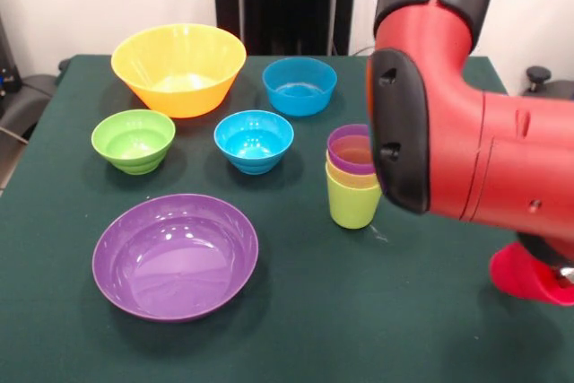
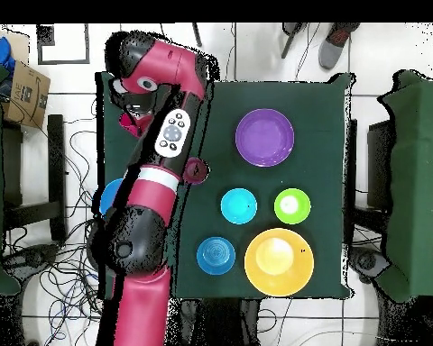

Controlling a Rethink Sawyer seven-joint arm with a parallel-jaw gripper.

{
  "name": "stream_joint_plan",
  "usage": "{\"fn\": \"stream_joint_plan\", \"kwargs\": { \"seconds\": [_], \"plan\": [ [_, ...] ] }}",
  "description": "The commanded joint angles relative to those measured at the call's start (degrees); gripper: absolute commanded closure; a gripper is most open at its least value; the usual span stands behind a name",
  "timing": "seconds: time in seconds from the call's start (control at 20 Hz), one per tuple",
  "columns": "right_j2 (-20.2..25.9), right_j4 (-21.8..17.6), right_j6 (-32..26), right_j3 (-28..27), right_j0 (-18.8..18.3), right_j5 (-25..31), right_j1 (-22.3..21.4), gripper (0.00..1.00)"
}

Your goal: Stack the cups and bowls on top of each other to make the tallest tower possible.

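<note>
The tower (image 1: 352, 177) stands mid-table: a lime green cup lowest, a yellow cup in it, a purple cup on top; from above its purple top (image 2: 197, 169) shows beside the arm. A red cup (image 1: 527, 275) shows at the right edge, below the arm. My gripper (image 1: 563, 273) is almost wholly hidden by the arm there. Bowls sit apart: yellow-orange (image 1: 178, 67), two small blue (image 1: 300, 85) (image 1: 254, 140), green (image 1: 133, 139), wide purple (image 1: 175, 256). A large blue bowl (image 2: 109, 196) peeks from behind the arm.
The thick red arm (image 1: 466, 141) fills the right side of the front view and hides the table's left strip from above (image 2: 152, 207). A cardboard box (image 2: 26, 88) and chairs stand off the table. A person's shoe (image 2: 336, 40) shows at the top edge.
</note>
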Motion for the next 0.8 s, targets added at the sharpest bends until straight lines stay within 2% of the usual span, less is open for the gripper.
{"fn": "stream_joint_plan", "kwargs": {
  "seconds": [0.05,0.6,0.8],
  "plan": [
    [16.2,-9.1,-14.2,5.3,2.3,-4.9,-5.4,1.0],
    [30.9,-18.0,-18.3,6.9,3.7,-11.0,-8.3,1.0],
    [35.8,-22.9,-23.2,6.1,3.1,-14.8,-8.8,1.0]
  ]
}}
